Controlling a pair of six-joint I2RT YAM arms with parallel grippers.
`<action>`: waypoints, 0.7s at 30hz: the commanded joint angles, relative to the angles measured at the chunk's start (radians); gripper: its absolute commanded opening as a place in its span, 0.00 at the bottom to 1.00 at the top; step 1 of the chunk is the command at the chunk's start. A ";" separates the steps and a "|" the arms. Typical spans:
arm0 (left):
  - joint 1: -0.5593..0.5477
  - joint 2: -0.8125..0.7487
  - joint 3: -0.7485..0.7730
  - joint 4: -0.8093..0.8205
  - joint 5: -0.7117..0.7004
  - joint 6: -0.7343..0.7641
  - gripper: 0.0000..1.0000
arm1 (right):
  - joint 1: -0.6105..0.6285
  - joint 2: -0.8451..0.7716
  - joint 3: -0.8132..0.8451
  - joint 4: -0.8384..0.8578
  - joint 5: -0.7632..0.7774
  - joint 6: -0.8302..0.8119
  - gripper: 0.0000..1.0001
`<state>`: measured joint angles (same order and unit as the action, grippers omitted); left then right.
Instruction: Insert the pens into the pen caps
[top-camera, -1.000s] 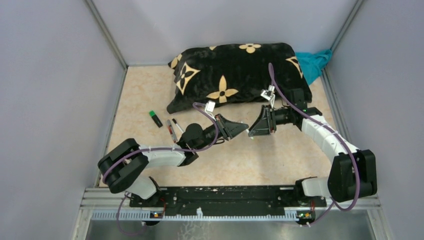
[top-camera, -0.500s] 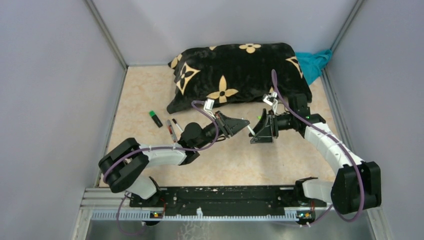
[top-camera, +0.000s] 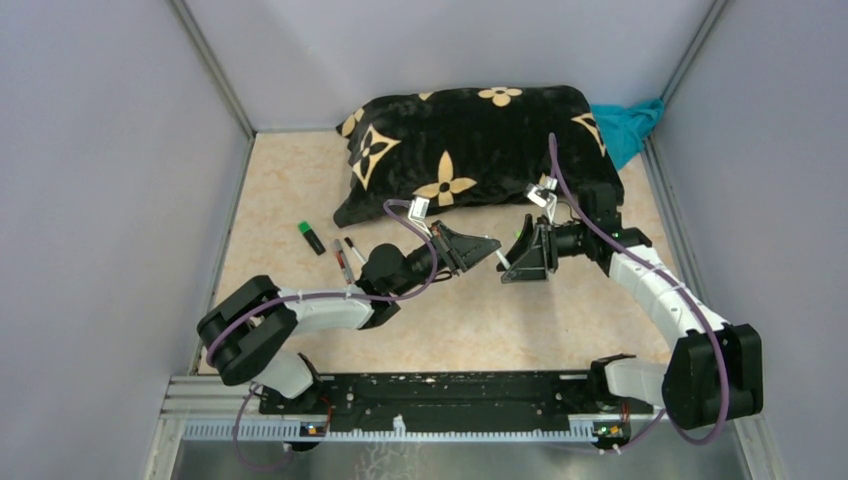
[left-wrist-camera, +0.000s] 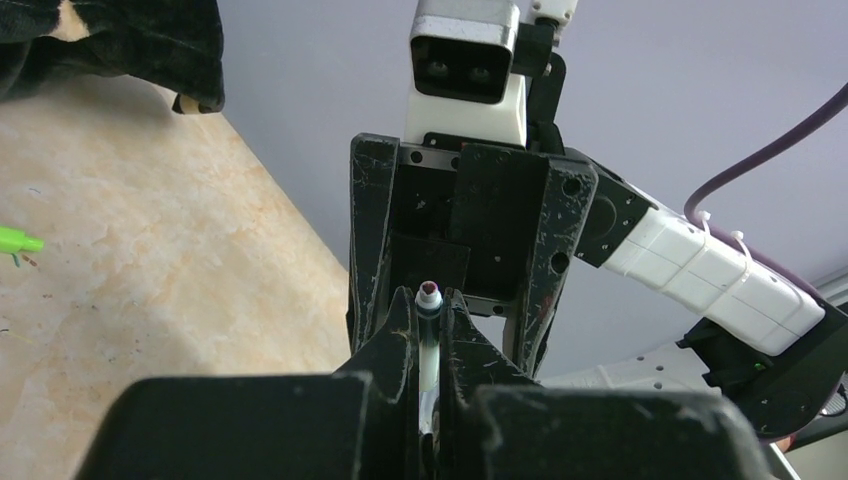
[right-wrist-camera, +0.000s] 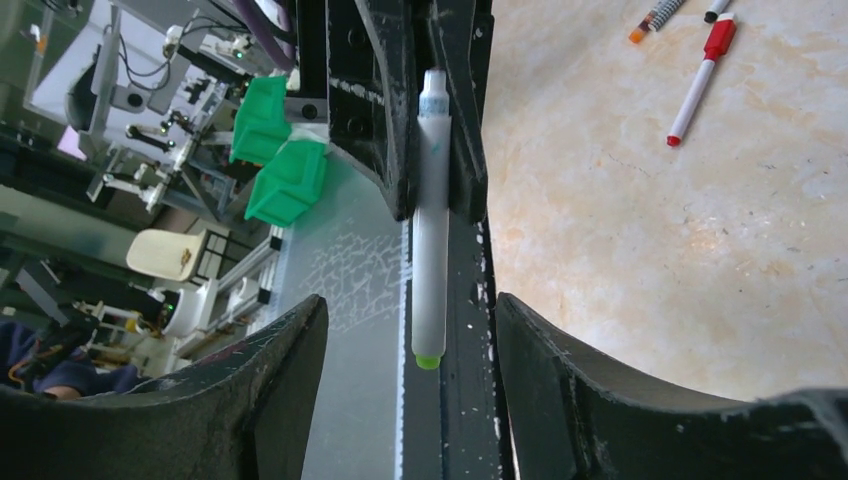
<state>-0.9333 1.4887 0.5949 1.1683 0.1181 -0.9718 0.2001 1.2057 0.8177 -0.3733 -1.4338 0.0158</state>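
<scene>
My left gripper is shut on a white pen that sticks out toward my right gripper. In the left wrist view the left gripper pinches the pen, whose tip shows a dark red point. In the right wrist view the pen hangs from the left fingers with a green near end. My right gripper is open, its jaws wide on either side of that end, touching nothing. A loose bright green pen cap lies on the table.
A black marker with a green end and two slim pens lie on the table at the left. A red-and-white pen shows in the right wrist view. A black flowered pillow and a teal cloth are at the back.
The right arm has shifted and its gripper opened wider, so the white pen now shows between the two grippers. The left arm has barely moved.
</scene>
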 joint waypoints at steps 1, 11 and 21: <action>0.004 0.025 0.038 0.049 0.050 -0.011 0.00 | 0.003 0.004 0.000 0.146 -0.008 0.140 0.58; 0.004 0.067 0.065 0.059 0.056 -0.021 0.00 | 0.009 0.009 -0.022 0.246 -0.006 0.242 0.15; 0.007 0.046 0.064 0.033 0.022 0.006 0.28 | -0.003 0.018 -0.025 0.257 -0.048 0.201 0.00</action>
<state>-0.9306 1.5513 0.6411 1.1896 0.1646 -0.9951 0.2005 1.2198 0.7910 -0.1532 -1.4246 0.2394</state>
